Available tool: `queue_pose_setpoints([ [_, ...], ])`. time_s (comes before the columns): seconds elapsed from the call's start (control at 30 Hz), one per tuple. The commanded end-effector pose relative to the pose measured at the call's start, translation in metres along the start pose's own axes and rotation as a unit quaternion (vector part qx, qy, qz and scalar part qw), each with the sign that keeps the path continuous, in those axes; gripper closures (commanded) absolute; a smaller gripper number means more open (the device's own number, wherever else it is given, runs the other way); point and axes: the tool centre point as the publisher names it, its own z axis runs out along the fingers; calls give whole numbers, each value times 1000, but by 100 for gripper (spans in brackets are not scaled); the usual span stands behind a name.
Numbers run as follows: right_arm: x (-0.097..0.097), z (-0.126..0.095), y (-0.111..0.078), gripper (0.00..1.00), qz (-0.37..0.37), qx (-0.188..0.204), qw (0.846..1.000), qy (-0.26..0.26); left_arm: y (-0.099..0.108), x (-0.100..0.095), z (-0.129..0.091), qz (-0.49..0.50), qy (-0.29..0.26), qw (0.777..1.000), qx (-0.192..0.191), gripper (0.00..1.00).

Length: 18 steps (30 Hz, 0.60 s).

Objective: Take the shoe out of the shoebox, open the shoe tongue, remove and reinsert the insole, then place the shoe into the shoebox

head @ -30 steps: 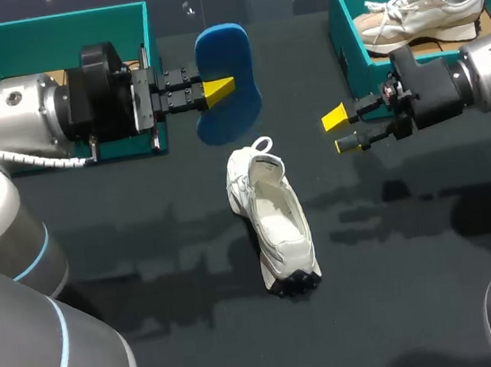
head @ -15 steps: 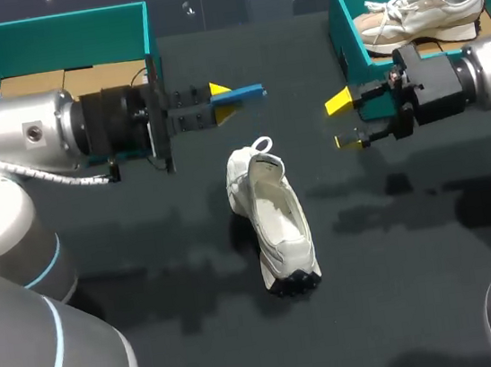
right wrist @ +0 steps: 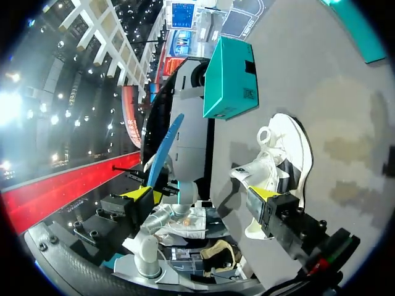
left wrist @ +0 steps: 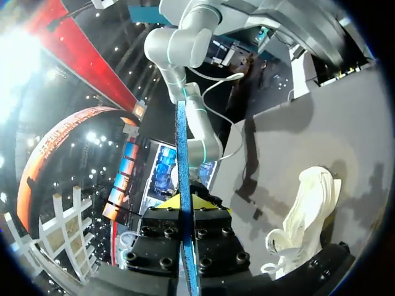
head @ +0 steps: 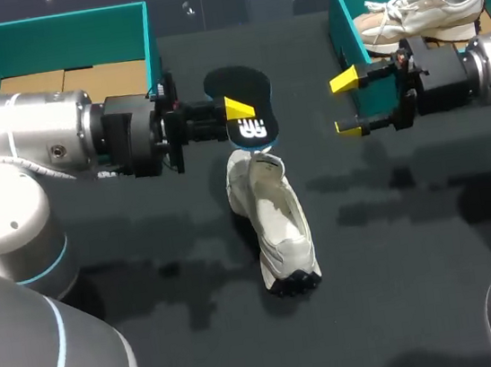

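Observation:
A white shoe (head: 274,220) lies on the black table (head: 157,340), toe toward the back, its opening facing up. My left gripper (head: 234,112) is shut on the insole (head: 249,118) just above and behind the toe; the insole's dark side with a white logo faces up. In the left wrist view the insole (left wrist: 182,172) stands edge-on, blue, between the fingers, and the shoe (left wrist: 305,209) lies off to one side. My right gripper (head: 346,103) hangs open and holds nothing, right of the shoe. From it, the shoe (right wrist: 281,157) lies ahead, with the insole (right wrist: 163,154) farther on.
A teal shoebox (head: 345,7) at the back right holds a second pale shoe (head: 421,6). Another teal shoebox (head: 54,32) with a cardboard floor stands at the back left, behind my left arm. Bare table lies in front of the shoe.
My left gripper turned the insole over, from blue side up through edge-on to dark logo side up, and carried it right toward the shoe's toe. My right gripper rose slightly toward the back.

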Motion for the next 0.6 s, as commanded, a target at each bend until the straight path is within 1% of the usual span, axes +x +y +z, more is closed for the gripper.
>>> queue_pose_setpoints([
  [0.03,3,-1,-6,0,1,-8,1000,-5,0,-3,0,130,36,991,-16,100],
  [0.17,3,-1,-6,0,1,-8,1000,-5,0,-3,0,130,36,991,-16,100],
  [0.2,3,-1,-6,0,1,-8,1000,-5,1,2,2,146,41,988,-20,100],
  [0.3,11,3,-2,0,-6,-5,1000,-3,7,13,10,153,29,988,-24,100],
  [0.4,17,8,1,0,-15,1,1000,-6,14,21,16,144,18,989,-21,100],
  [0.5,21,14,3,0,-32,8,999,-11,18,27,22,141,13,990,-21,100],
  [0.6,21,21,5,0,-40,14,999,-16,18,28,26,144,5,989,-17,100],
])
